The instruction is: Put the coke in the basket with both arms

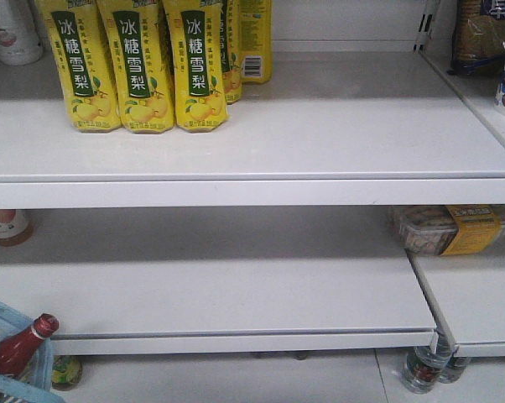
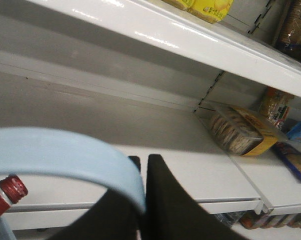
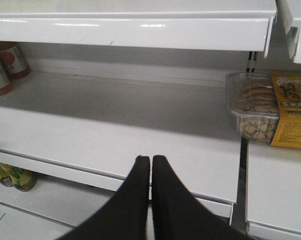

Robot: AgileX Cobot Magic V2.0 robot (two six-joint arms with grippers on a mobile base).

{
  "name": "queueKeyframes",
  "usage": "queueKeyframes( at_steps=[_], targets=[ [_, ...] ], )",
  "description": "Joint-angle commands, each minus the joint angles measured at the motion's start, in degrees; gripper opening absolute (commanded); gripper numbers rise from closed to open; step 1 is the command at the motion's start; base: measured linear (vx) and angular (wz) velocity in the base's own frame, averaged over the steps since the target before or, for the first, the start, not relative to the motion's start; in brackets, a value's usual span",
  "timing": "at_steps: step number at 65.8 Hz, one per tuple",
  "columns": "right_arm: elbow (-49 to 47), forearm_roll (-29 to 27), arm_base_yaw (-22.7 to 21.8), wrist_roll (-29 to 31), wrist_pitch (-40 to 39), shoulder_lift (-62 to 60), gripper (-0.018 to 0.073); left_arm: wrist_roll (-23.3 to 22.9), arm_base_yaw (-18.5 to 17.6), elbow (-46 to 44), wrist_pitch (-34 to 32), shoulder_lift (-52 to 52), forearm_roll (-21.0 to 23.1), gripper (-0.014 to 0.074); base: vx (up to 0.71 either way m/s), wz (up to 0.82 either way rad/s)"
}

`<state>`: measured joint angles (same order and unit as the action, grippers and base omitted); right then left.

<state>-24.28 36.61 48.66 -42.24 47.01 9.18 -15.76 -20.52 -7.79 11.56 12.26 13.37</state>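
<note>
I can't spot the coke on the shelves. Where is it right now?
The coke is at the front view's bottom left, standing tilted inside the basket, below the lower shelf. In the left wrist view its red cap shows under the basket's blue handle.

A shop aisle: white retail shelving [image 1: 252,151] stocked with yellow-labelled drink bottles [image 1: 139,67] and packaged snacks [image 3: 255,107].

Both wrist views show the same build — the left gripper [image 2: 143,167] and right gripper [image 3: 151,162] are matte black, smooth tapered wedge fingers, unmarked.
</note>
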Motion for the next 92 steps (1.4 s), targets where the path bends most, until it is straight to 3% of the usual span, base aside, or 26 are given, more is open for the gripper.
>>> queueKeyframes(
  at_steps=[1, 11, 24, 46, 60, 75, 92],
  targets=[
    [-1.42, 2.03, -0.04, 0.18, -3.18, 0.71, -0.0005, 1.13, 0.07, 0.77, -8.48, -2.02, -5.82, -0.0006, 0.00, 0.00],
    [-1.42, 2.03, -0.04, 0.18, -3.18, 0.71, -0.0005, 1.13, 0.07, 6.12, -9.32, -5.70, -11.39, -0.0006, 0.00, 0.00],
    [-1.42, 2.03, -0.04, 0.18, -3.18, 0.71, -0.0005, 1.36, 1.87, 8.35, -7.34, -12.57, -11.80, -0.0006, 0.00, 0.00],
    [-1.42, 1.98, -0.04, 0.19, -3.18, 0.71, -0.0005, 2.99, 18.18, 8.35, -8.37, -13.88, -12.04, -0.0006, 0.00, 0.00],
    [-1.42, 1.98, -0.04, 0.19, -3.18, 0.71, -0.0005, 3.05, 24.66, 8.35, -11.56, -13.88, -12.10, -0.0006, 0.00, 0.00],
    [-1.42, 1.98, -0.04, 0.19, -3.18, 0.71, -0.0005, 1.93, 26.46, 8.35, -16.68, -13.88, -15.26, -0.0006, 0.00, 0.00],
    [-1.42, 1.98, -0.04, 0.19, -3.18, 0.71, -0.0005, -0.26, 26.46, 8.35, -21.79, -13.88, -15.02, -0.0006, 0.00, 0.00]
  ],
)
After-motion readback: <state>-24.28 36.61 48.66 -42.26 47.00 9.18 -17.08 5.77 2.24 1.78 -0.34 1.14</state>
